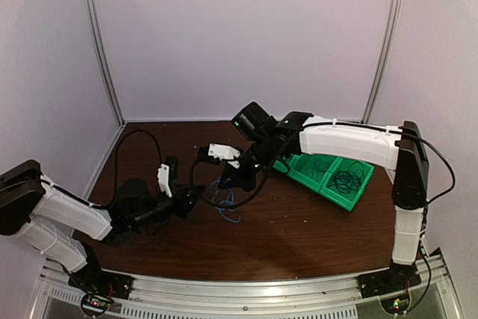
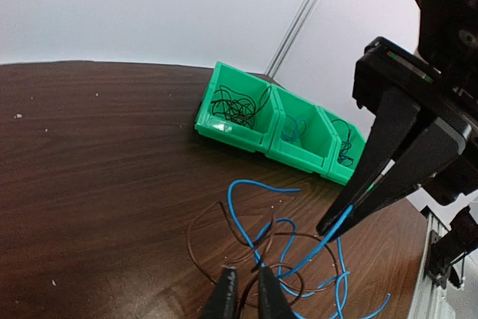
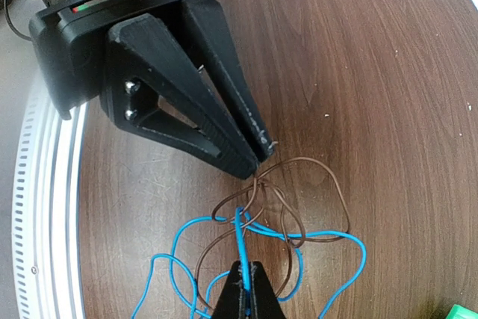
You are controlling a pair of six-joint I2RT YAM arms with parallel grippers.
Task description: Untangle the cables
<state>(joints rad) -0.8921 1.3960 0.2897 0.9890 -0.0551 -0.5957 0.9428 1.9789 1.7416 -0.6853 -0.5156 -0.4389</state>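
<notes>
Seen from above, the tangled cables (image 1: 224, 205) lie mid-desk (image 1: 299, 237), between both arms. The left wrist view shows the left end effector (image 2: 247, 295) closing on the brown cable (image 2: 188, 238). In the right wrist view the right end effector (image 3: 243, 289) pinches the blue cable (image 3: 328, 235) — once both grips are set, a gentle pull apart seems next.

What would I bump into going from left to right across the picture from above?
left hand → tangled cables → green bins
</notes>
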